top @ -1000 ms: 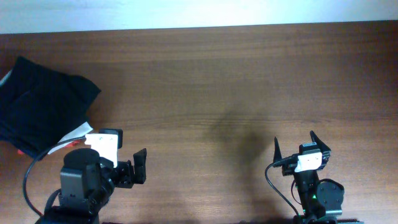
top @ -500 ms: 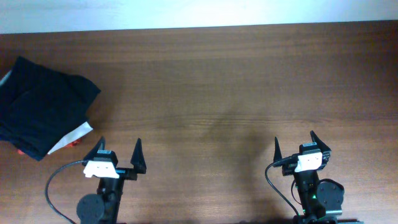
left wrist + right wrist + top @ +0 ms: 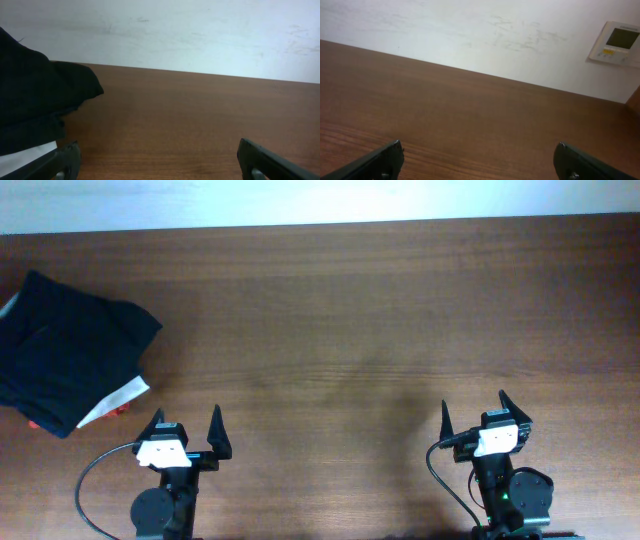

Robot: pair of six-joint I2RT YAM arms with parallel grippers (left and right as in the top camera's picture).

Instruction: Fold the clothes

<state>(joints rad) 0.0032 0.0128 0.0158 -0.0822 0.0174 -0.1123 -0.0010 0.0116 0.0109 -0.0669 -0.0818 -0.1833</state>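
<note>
A stack of folded dark clothes (image 3: 65, 355) lies at the far left of the wooden table (image 3: 360, 310), with a white piece (image 3: 115, 402) and a bit of red (image 3: 35, 423) showing under its near edge. It also shows at the left of the left wrist view (image 3: 35, 100). My left gripper (image 3: 186, 424) is open and empty at the table's front edge, to the right of the stack and apart from it. My right gripper (image 3: 475, 414) is open and empty at the front right. Both wrist views show wide-apart fingers, the left gripper (image 3: 157, 160) and the right gripper (image 3: 480, 160), over bare wood.
A white wall runs behind the table's far edge. A small white wall panel (image 3: 617, 42) shows at the upper right of the right wrist view. Cables loop beside each arm base at the table's front edge.
My left arm has lowered a little and turned beside the clothes stack at the front edge, with the gripper now pointing forward. The right arm has not moved.
</note>
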